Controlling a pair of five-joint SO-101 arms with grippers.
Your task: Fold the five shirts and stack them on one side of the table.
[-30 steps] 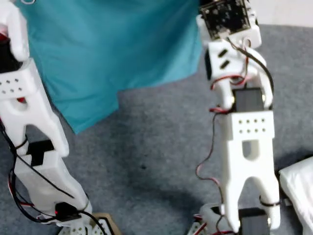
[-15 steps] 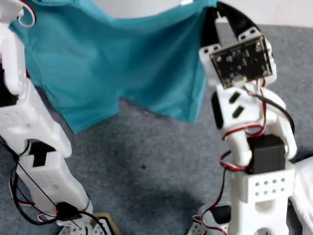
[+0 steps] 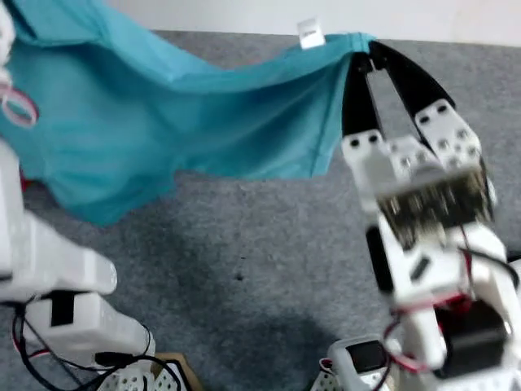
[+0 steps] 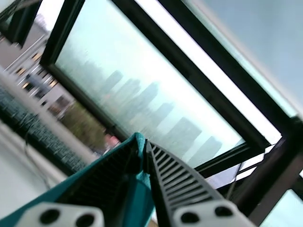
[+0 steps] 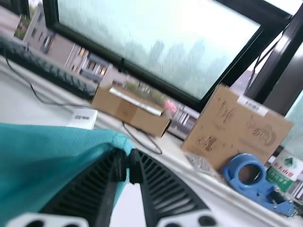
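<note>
Both arms hold the teal shirt [image 3: 203,138] up over the table [image 3: 269,269] by its far edge, left gripper [image 4: 143,147] and right gripper [image 3: 368,55] each pinched tight on the cloth.

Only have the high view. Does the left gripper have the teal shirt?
Observer: Yes. In the left wrist view the left gripper is shut on a fold of the shirt.
Operator: How deep is the right one's bite?
Observer: Shallow. In the right wrist view the right gripper pinches the hem at its fingertips.
Operator: Anything beyond it?
Observer: A blue tape dispenser and a cardboard box by the window.
</note>
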